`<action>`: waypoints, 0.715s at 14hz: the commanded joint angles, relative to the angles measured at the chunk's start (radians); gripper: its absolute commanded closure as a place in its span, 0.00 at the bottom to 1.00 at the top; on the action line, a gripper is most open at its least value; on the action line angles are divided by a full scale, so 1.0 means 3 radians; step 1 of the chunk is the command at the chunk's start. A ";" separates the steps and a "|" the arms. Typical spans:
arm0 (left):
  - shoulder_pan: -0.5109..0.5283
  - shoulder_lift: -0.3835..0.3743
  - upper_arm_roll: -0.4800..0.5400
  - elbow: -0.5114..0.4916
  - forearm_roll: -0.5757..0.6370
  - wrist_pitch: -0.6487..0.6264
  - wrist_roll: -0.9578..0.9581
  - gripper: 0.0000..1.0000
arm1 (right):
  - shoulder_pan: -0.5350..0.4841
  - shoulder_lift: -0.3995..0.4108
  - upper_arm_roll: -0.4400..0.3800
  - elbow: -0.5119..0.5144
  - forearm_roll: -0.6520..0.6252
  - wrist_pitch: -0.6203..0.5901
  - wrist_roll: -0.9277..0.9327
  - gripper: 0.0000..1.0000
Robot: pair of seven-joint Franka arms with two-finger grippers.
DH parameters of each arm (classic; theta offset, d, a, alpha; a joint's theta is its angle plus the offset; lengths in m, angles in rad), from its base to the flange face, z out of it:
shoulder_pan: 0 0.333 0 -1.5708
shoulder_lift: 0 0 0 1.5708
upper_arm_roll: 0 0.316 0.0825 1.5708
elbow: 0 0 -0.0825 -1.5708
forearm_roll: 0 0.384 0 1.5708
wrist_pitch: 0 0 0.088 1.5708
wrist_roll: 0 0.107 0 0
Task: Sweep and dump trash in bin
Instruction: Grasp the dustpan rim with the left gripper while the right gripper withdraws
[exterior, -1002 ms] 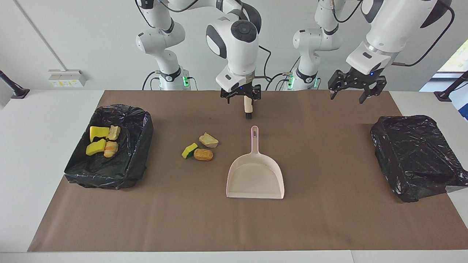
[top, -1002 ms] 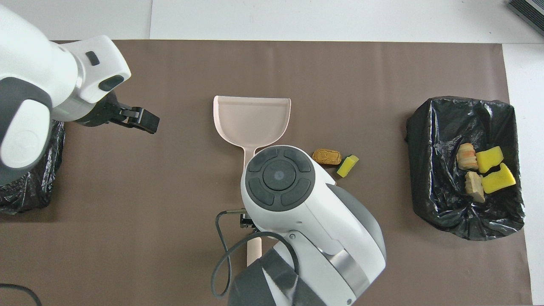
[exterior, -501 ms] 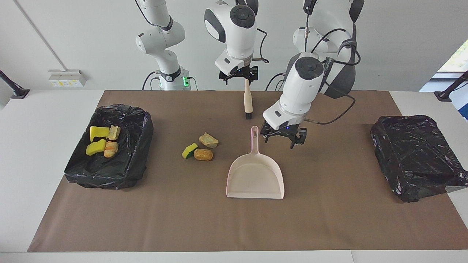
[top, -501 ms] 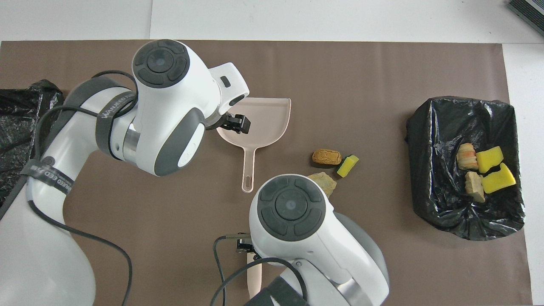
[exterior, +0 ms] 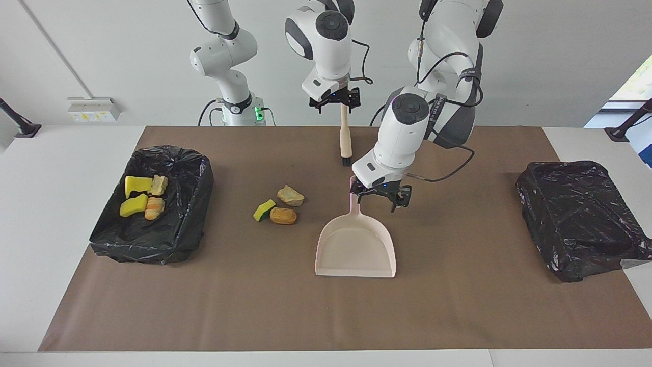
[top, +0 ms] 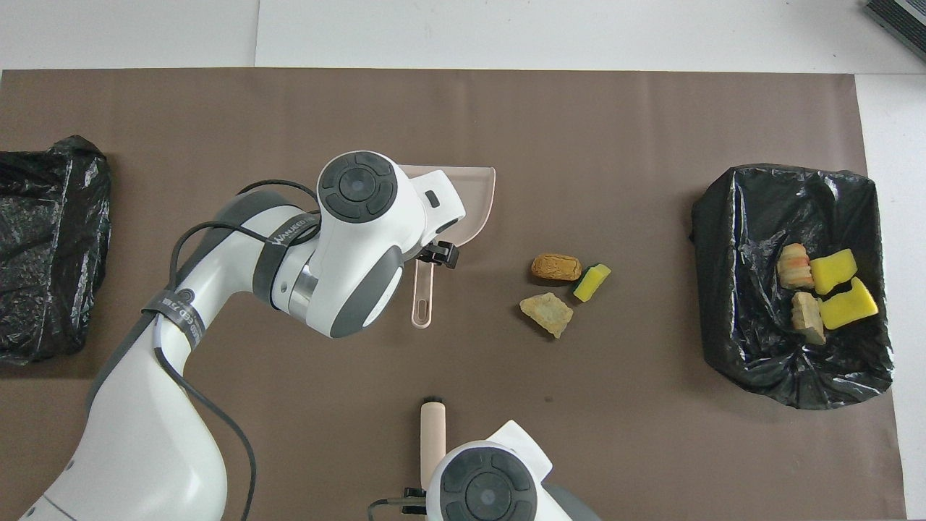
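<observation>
Left gripper spread wide over the dustpan handle — right gripper is open above the brush.

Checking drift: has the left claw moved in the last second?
Yes. The left claw came from over the mat beside the left-end bin to the dustpan handle.
</observation>
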State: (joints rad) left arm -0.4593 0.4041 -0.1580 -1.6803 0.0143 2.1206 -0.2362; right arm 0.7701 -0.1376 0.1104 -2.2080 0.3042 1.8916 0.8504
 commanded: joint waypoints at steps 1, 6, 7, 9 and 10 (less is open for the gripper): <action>-0.0116 0.0008 0.0051 -0.0146 0.0049 0.0146 -0.0163 0.00 | 0.0127 0.0008 -0.0010 -0.0376 0.0106 0.0473 0.0171 0.00; -0.0110 0.0008 0.0051 -0.0151 0.0060 0.0105 -0.0389 0.23 | 0.0429 0.0249 -0.0010 -0.0458 0.0279 0.0904 0.0453 0.00; -0.0115 0.0008 0.0051 -0.0172 0.0060 0.0100 -0.0389 0.27 | 0.0449 0.0254 -0.0010 -0.0468 0.0325 0.0904 0.0458 0.00; -0.0110 0.0008 0.0046 -0.0187 0.0060 0.0095 -0.0394 0.69 | 0.0551 0.0264 -0.0010 -0.0489 0.0382 0.0914 0.0458 0.00; -0.0105 0.0003 0.0051 -0.0187 0.0060 0.0085 -0.0394 0.83 | 0.0603 0.0244 -0.0010 -0.0550 0.0387 0.0935 0.0458 0.00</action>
State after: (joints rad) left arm -0.4887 0.4188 -0.1492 -1.7116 0.0145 2.1382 -0.3352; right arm 0.9189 -0.0494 0.1097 -2.3379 0.3913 2.1425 0.9735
